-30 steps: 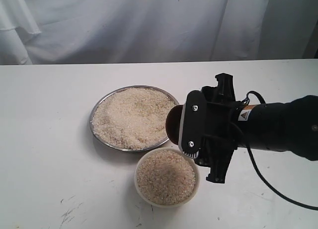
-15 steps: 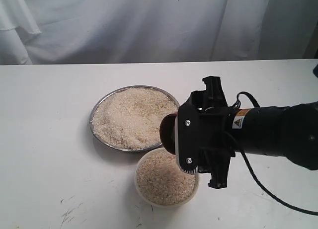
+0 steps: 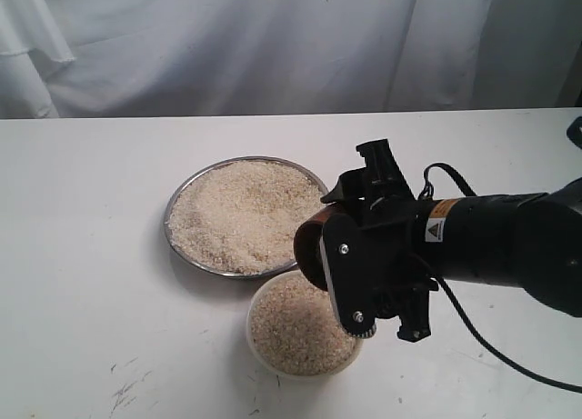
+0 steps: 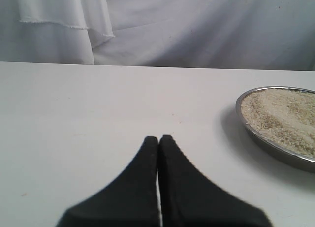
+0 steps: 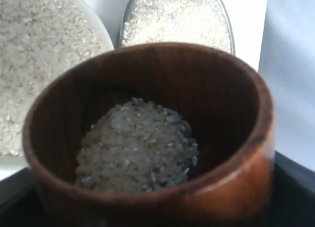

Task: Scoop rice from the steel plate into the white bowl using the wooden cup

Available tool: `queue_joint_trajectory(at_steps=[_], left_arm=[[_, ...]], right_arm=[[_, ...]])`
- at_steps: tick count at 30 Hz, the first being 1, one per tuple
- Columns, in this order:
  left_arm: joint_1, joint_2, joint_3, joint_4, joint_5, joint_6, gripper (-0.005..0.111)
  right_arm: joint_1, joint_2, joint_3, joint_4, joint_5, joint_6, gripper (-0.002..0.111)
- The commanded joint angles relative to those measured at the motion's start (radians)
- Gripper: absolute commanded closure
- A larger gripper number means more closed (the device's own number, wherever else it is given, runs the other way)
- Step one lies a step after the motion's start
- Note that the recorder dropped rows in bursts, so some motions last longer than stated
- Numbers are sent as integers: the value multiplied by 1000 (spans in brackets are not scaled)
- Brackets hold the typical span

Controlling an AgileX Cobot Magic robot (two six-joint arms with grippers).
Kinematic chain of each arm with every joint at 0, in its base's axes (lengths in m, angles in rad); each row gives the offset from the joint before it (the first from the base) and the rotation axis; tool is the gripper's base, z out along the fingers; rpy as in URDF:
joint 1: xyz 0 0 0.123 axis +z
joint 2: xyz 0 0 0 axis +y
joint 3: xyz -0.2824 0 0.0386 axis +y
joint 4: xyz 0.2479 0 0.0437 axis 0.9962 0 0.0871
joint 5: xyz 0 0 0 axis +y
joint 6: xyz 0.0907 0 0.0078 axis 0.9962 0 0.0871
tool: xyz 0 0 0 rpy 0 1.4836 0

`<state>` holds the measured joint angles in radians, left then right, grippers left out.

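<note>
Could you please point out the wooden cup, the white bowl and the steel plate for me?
wooden cup [image 5: 162, 79]: right wrist view, on its dark inner wall.
white bowl [image 3: 251, 326]: exterior view, on its rim at the view's left.
steel plate [image 3: 167, 224]: exterior view, on its rim at the view's left.

a small sticker [image 3: 437, 229] with a black warning triangle sits on the arm [image 3: 509, 242] just behind the right pincer [image 3: 332, 242]; no words readable.

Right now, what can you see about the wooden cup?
The wooden cup is round, reddish-brown polished wood, darker inside, with a thick rim and no handle. A small heap of rice sits inside. Black fingers hold it, tipped sideways, above the rim of the white bowl.
</note>
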<state>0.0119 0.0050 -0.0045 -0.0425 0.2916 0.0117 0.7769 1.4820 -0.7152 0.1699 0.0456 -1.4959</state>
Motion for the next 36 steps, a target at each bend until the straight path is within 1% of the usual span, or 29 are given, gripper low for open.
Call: queue_joint_trajectory(at_steps=[1, 8, 13, 19, 31, 36], left_arm=[[-2, -5, 5, -1, -6, -3, 107], [-2, -5, 5, -1, -6, -3, 107], [-2, -5, 5, -1, -6, -3, 107], [-2, -5, 5, -1, -6, -3, 107], [-2, -5, 5, -1, -6, -3, 107], [-2, -5, 5, -1, -6, -3, 107]], right_arm=[[-2, 0, -20, -15, -36, 8, 108], [-2, 42, -41, -13, -46, 8, 108], [-2, 55, -41, -36, -91, -1, 108], [-4, 55, -41, -58, -129, -109, 108], [-4, 55, -41, -60, -132, -140, 108], [-4, 59, -41, -54, -172, -142, 108]])
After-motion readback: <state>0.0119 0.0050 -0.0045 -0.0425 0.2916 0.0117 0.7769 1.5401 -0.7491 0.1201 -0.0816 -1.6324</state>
